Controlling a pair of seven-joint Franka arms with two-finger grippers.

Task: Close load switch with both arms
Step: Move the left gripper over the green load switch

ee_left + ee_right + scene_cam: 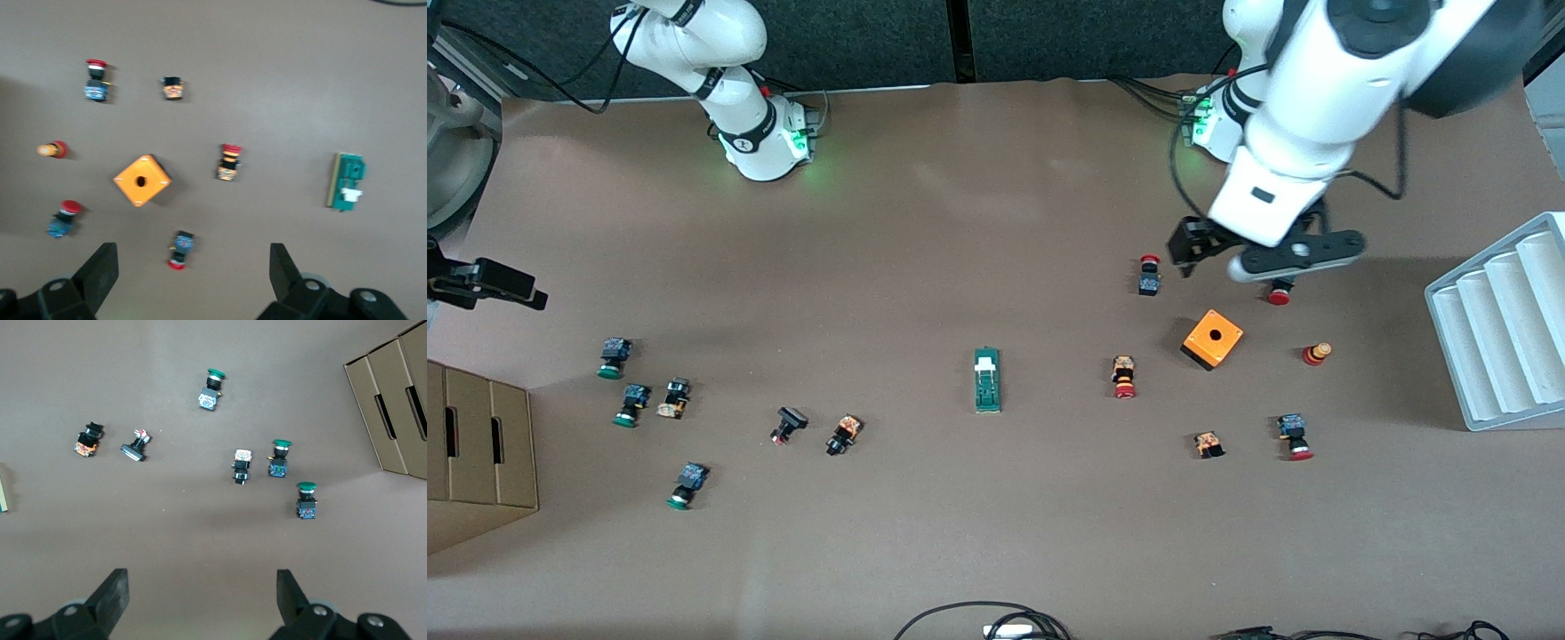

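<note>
The load switch (987, 380), a narrow green block with a small white sliding piece, lies flat in the middle of the table. It also shows in the left wrist view (347, 181). My left gripper (1192, 251) hangs open and empty over the table toward the left arm's end, above a red-capped push-button (1149, 276) and well apart from the switch. In its own view the left gripper (192, 270) has its jaws wide apart. My right gripper (511, 289) is up at the right arm's end of the table, far from the switch. In its own view the right gripper (202, 590) is open and empty.
An orange cube box (1213, 339) and several red-capped push-buttons lie toward the left arm's end. Several green-capped push-buttons (612, 357) lie toward the right arm's end, beside a cardboard box (480, 453). A white ribbed rack (1503, 320) stands at the left arm's end.
</note>
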